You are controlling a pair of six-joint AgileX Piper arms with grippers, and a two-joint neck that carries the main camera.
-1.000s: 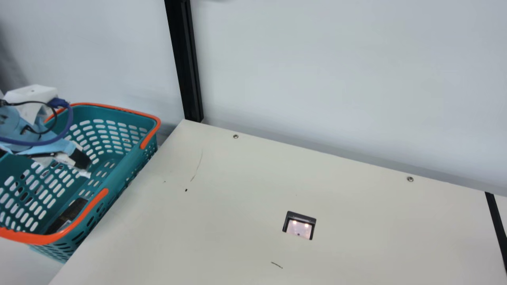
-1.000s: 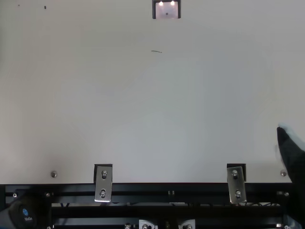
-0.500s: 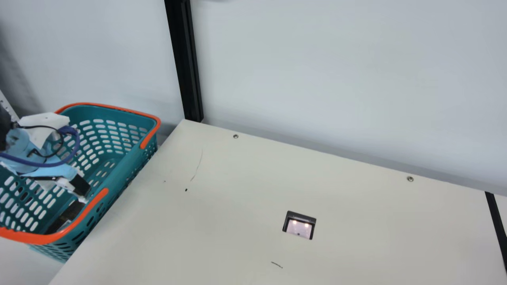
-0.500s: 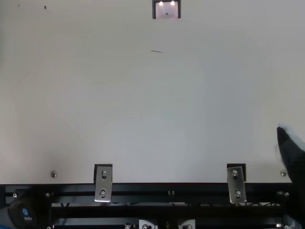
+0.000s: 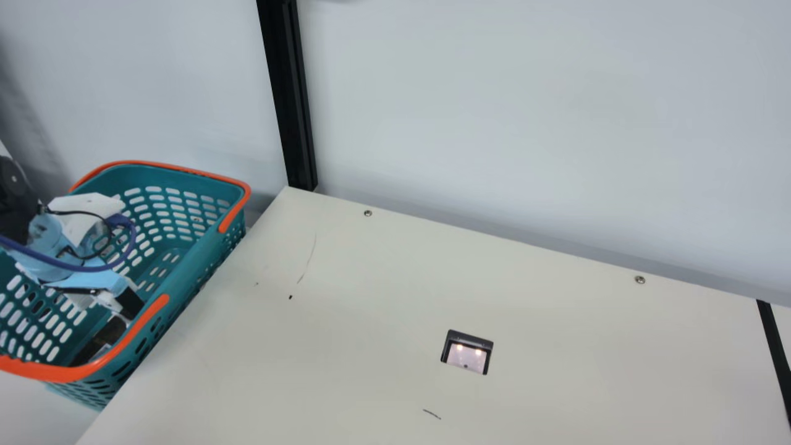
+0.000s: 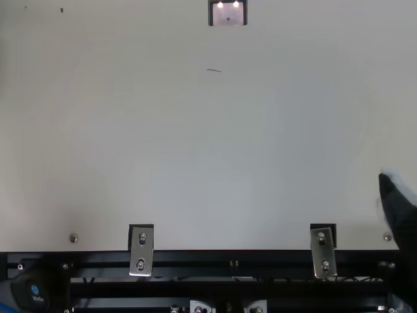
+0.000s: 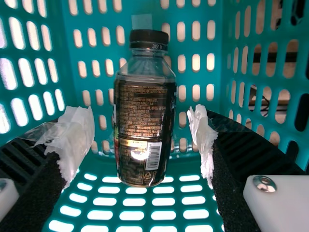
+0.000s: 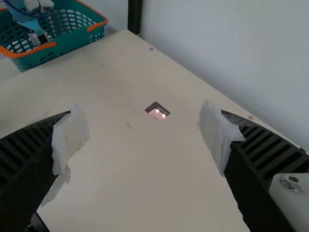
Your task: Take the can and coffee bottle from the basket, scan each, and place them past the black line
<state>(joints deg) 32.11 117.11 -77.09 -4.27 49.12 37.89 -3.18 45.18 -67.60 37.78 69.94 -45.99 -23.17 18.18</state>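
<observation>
In the main view my left gripper point(image 5: 126, 309) is down inside the teal basket point(image 5: 198, 253), near the dark coffee bottle point(image 5: 102, 340), which is partly hidden by the basket's rim. The left wrist view has the coffee bottle point(image 7: 145, 121) with its black cap and barcode between the white-wrapped fingertips of my left gripper point(image 7: 146, 133), open, with gaps on both sides. At the top view's right edge is part of my right gripper point(image 6: 399, 212). Over the table, my right gripper point(image 8: 145, 140) stands open in the right wrist view, nothing between its fingers.
A scanner window point(image 5: 467, 352) with lit lamps is set into the cream table point(image 5: 346, 346). A black line point(image 5: 775, 352) runs along the table's right side. Behind the table stands a black post point(image 5: 287, 93) before a pale wall.
My left gripper has moved lower into the basket and slightly right in the main view, closer to the bottle. The right gripper has kept still.
</observation>
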